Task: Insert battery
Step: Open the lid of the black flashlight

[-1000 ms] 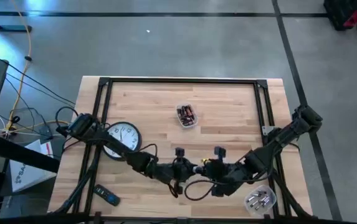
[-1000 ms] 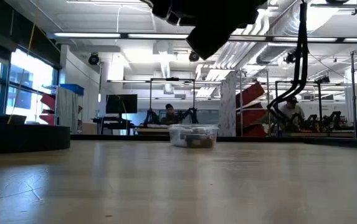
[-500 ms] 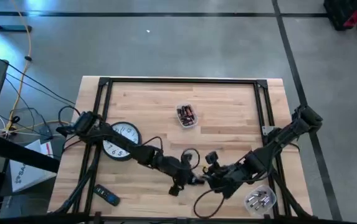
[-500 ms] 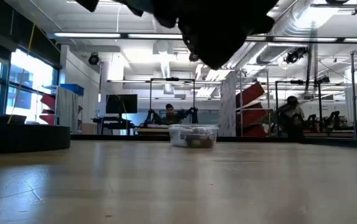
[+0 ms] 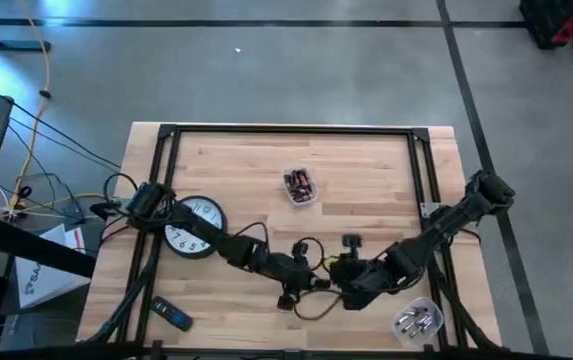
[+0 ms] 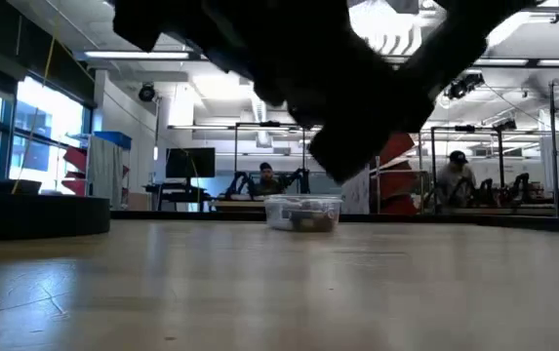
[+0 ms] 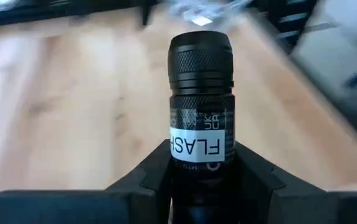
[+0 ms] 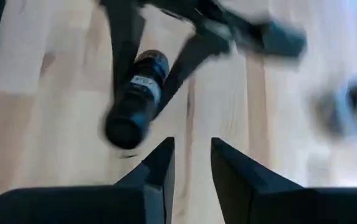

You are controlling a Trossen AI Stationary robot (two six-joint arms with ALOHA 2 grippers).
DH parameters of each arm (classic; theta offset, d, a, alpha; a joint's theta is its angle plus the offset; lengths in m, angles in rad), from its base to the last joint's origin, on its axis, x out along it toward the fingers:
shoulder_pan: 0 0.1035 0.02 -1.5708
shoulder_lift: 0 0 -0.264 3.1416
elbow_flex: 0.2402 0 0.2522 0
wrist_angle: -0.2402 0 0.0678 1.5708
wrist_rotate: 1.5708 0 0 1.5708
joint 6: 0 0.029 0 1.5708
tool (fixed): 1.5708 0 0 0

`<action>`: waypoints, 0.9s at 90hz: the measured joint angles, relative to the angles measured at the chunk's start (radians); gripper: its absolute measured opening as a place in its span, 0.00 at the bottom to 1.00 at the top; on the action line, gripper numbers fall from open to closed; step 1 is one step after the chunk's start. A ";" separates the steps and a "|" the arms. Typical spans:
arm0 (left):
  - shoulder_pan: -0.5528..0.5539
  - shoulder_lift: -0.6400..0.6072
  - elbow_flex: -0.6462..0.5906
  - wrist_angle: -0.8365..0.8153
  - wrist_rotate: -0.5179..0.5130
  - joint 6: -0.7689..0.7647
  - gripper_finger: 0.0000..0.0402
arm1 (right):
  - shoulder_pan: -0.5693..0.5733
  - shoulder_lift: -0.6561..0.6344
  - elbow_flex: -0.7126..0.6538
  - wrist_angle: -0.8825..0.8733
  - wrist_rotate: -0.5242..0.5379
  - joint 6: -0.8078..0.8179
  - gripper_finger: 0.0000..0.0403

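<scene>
Two arms: meet low over the near middle of the wooden table point(image 5: 366, 190), the flashlight between them.
Left gripper point(image 7: 201, 168): clamped on the black flashlight point(image 7: 200, 102) around its labelled barrel, the knurled end sticking out past the fingers.
Right gripper point(image 8: 190, 163): fingers slightly parted with nothing between them, aimed at the flashlight's end from just beside it.
Batteries: a clear tub of batteries point(image 5: 299, 187) sits well apart toward the far side of the table; none shows in either gripper.
Other items: a wall clock point(image 5: 195, 226) lies under the left arm, a remote control point(image 5: 174, 317) near the left front edge, a second clear tub point(image 5: 417, 320) at the right front corner.
Progress: early, by the look of it; the flashlight is in hand, but opening it, fetching a battery and loading it all appear to remain.
</scene>
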 joint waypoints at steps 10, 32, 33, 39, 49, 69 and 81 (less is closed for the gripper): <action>-0.005 0.000 0.000 -0.004 -0.147 0.012 0.24 | -0.001 0.000 0.000 -0.033 0.007 0.225 0.18; -0.053 0.000 0.000 -0.007 -0.429 0.126 0.24 | 0.004 -0.001 0.000 0.152 -0.019 0.379 0.18; -0.057 0.000 0.000 -0.007 -0.443 0.133 0.24 | 0.003 -0.001 0.000 0.159 -0.019 0.382 0.18; -0.076 0.000 0.000 0.006 -0.523 0.182 0.24 | -0.008 -0.001 0.000 0.183 -0.022 0.402 0.18; -0.109 0.000 0.000 0.042 -0.640 0.266 0.24 | -0.029 -0.004 0.000 0.195 -0.026 0.440 0.20; -0.149 -0.002 0.000 0.080 -0.839 0.377 0.24 | -0.053 -0.031 0.001 0.197 -0.008 0.494 0.32; -0.163 -0.002 0.000 0.113 -0.897 0.430 0.24 | -0.058 -0.047 0.001 0.204 0.037 0.563 0.39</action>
